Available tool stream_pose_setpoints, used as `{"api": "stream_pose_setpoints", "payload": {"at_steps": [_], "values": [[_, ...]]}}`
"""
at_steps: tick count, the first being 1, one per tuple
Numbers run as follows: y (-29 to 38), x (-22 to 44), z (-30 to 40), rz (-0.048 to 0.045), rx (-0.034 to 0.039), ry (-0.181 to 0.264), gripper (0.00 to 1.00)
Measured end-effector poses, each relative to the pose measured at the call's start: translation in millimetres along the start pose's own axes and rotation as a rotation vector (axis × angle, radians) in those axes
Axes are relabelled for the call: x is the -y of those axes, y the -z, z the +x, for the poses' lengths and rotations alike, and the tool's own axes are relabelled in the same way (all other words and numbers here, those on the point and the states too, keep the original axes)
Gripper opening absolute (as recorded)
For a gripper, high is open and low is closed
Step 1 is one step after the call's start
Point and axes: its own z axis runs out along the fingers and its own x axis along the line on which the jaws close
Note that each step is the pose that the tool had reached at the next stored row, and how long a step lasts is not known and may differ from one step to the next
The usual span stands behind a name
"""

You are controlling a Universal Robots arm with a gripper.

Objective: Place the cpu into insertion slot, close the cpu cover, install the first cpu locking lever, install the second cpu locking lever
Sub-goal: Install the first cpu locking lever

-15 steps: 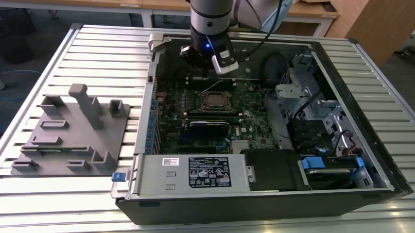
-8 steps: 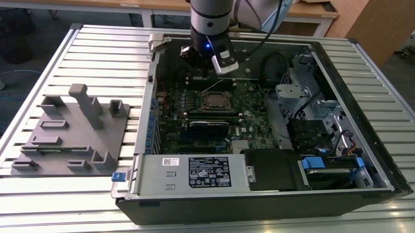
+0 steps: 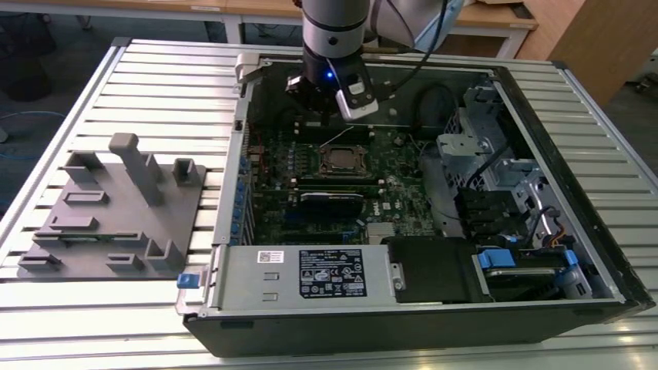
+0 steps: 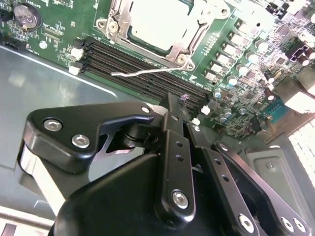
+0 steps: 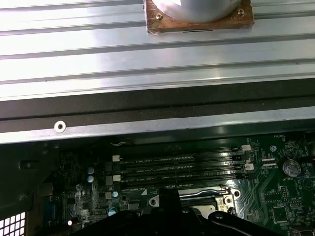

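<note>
- Black-fingered gripper point(image 3: 350, 108) hung from the pale grey arm point(image 3: 334, 23), which came down steeply from above into the open computer case point(image 3: 575, 154).
- In the second wrist view the gripper point(image 4: 173, 101) had its jaws drawn together with nothing between them, poised over the memory slots point(image 4: 118, 61) just beside the socket and touching none of the parts.
- Silvery cpu point(image 4: 157, 19) lay seated in the insertion slot point(image 3: 343, 160) on the green motherboard point(image 4: 49, 29).
- The cpu cover point(image 4: 118, 19) lay flat as a metal frame around the chip.
- One thin wire locking lever point(image 4: 147, 72) stood free of its catch, angled out across the memory slots.
- The case rested on its side on a slatted aluminium table point(image 3: 154, 77), its power supply point(image 3: 308, 270) along the near edge.
- A grey moulded fixture tray point(image 3: 108, 223) sat on the table on the exterior view's left, apart from the case.
- Wooden desks point(image 3: 494, 15) stood beyond the table.
</note>
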Motion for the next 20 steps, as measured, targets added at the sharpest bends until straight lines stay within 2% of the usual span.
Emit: {"api": "stream_pose_setpoints", "payload": {"at_steps": [9,16,20], "values": [[-6.6,1.3,-2.9,0.0001,0.0024,-0.005,0.1],[-10.9,2.3,-2.9,0.0,0.0222,-0.006,0.1],[-11.4,2.4,-3.0,0.0023,0.026,-0.013,0.1]]}}
